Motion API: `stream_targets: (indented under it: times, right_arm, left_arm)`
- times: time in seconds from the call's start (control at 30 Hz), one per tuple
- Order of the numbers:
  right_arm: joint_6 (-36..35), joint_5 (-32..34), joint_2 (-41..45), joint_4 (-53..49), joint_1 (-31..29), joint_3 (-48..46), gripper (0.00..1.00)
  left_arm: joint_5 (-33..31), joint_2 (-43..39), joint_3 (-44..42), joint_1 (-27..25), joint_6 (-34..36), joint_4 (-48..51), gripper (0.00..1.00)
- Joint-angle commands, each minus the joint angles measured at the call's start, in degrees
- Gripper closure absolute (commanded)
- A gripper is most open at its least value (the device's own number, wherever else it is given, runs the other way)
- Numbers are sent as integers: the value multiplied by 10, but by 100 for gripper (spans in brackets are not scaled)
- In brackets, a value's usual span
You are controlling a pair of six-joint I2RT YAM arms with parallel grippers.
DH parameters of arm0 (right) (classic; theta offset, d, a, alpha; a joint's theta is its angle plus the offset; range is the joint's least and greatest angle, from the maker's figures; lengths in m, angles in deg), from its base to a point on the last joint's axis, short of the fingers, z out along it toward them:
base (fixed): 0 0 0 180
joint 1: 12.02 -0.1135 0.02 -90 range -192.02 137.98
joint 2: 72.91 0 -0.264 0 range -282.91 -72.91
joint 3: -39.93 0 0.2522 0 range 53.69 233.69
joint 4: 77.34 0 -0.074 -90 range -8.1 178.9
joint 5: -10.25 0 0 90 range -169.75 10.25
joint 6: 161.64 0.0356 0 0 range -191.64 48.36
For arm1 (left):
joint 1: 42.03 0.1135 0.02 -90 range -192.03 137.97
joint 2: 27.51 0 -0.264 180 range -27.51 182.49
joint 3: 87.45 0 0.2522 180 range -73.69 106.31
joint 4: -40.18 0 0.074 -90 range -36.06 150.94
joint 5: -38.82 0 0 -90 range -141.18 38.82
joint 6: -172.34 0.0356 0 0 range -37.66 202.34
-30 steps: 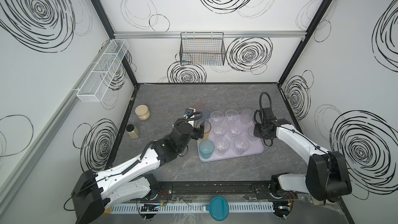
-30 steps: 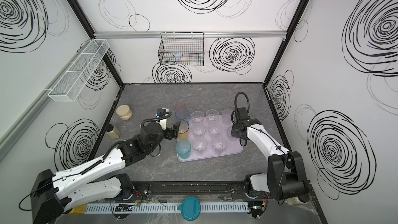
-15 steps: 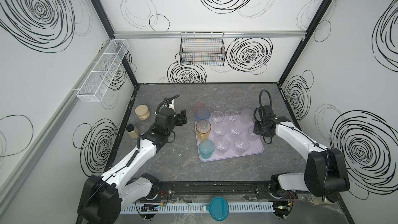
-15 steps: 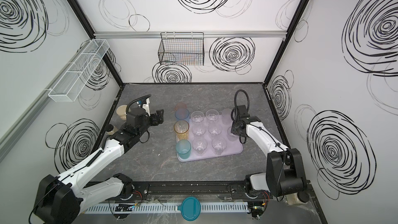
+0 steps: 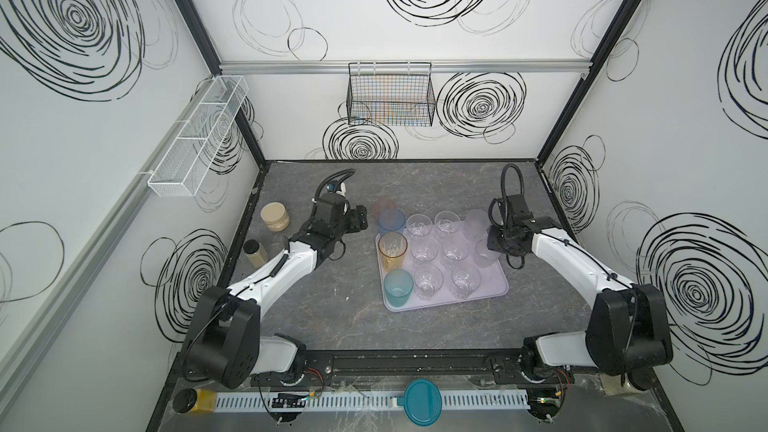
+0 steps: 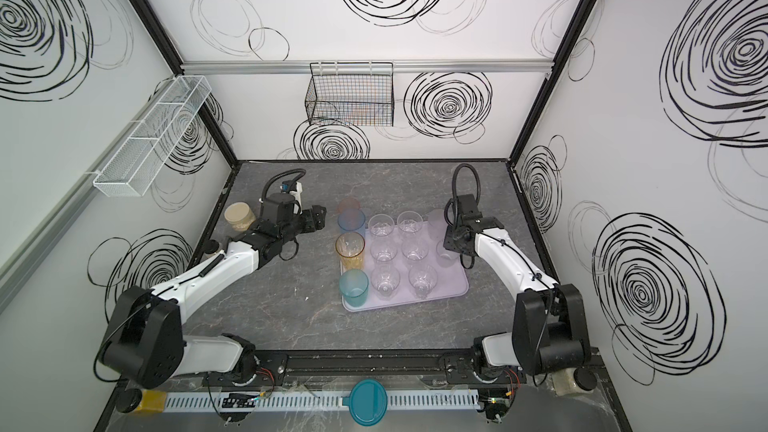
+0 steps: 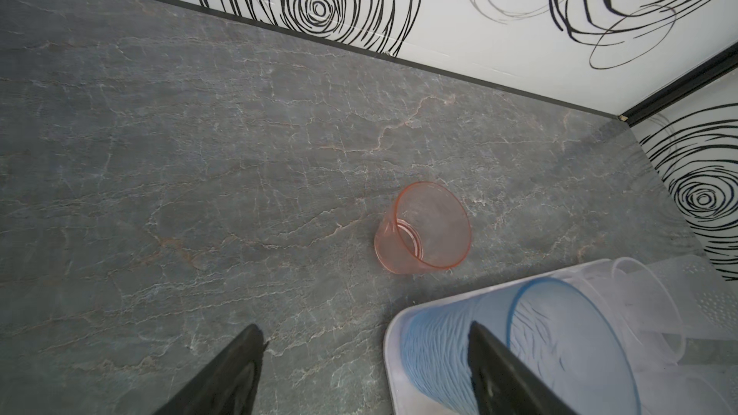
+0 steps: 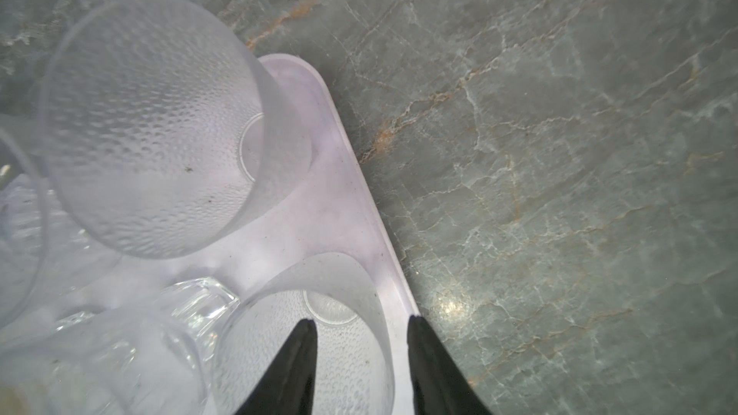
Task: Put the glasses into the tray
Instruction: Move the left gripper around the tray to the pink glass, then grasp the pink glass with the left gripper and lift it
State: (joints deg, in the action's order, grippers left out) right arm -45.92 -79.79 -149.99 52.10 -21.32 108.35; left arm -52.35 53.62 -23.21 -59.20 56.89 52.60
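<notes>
Grey marbled table (image 5: 332, 317), patterned walls on three sides. Lilac tray (image 5: 492, 286) sits right of centre with the other glasses standing in it. Only its near right corner looks bare.

Pink glass (image 7: 423, 229) stands upright on the table just beyond the tray's far left corner, near the blue glass (image 7: 499, 337).

Left pincer (image 7: 364, 329) is spread and empty, aimed at the pink glass, with one finger close alongside the blue glass.

Right pincer (image 8: 360, 319) is spread astride the wall of a frosted glass (image 8: 259, 337) at the tray's right rim, not pinching it.

Risks:
- The left finger may clip the blue glass on approach.
- The light pink glass may skid or tip.
- The right finger inside the frosted glass may drag it over the rim.

Room: open table lies to the left and far side. The free slot lies across the crowded tray.
</notes>
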Motion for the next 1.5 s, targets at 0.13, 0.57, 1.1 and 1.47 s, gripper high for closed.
stream_targets:
  times: [0.13, 0.57, 1.1, 1.47]
  right_arm:
    - [-26, -14, 70, -10, 5, 33, 52]
    - [-23, -21, 57, -5, 4, 33, 52]
    - [-8, -15, 48, 5, -16, 21, 51]
    - [-3, -28, 52, 20, -16, 18, 51]
  left_arm:
    - [103, 107, 140, 37, 35, 55, 22]
    - [120, 236, 229, 14, 64, 90, 28]
    - [78, 353, 320, -8, 47, 97, 55]
    - [70, 338, 313, -3, 48, 97, 80]
